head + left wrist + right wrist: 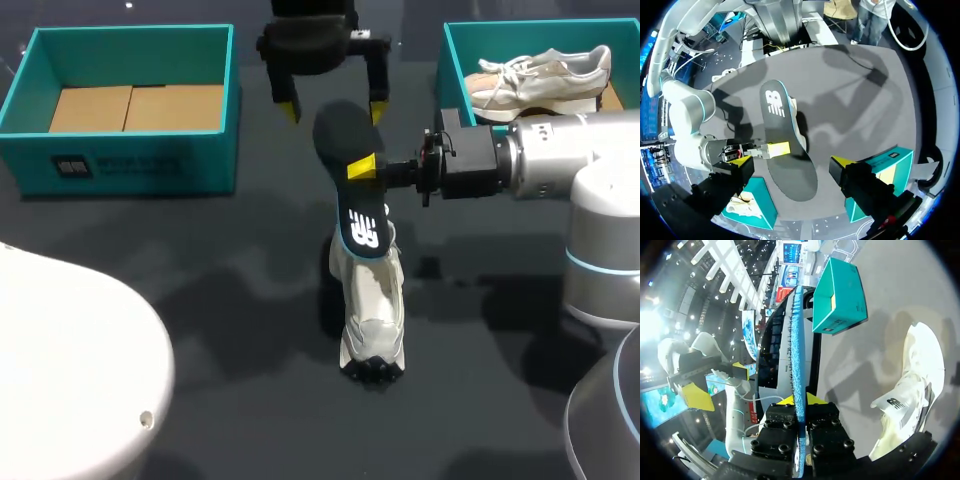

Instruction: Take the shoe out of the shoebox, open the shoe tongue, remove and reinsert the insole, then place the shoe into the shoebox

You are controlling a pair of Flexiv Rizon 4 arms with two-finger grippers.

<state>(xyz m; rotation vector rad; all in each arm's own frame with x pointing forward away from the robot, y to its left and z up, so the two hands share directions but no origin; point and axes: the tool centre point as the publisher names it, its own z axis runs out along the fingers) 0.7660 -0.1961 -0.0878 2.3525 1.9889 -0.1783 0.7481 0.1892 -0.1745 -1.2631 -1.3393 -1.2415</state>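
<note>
Insole was out, clenched in my right hand above the shoe on the desk; my left hand hung released. Reinsertion apparently not begun; reboxing outstanding.

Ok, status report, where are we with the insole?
Right gripper shut on insole, held up near shoe. Left gripper open, either side of insole's far end, not touching. Shoe on table; nothing else close.

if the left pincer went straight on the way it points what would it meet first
Probably the insole, held by the right pincer just ahead of the open left pincer; depth is unclear.
</note>
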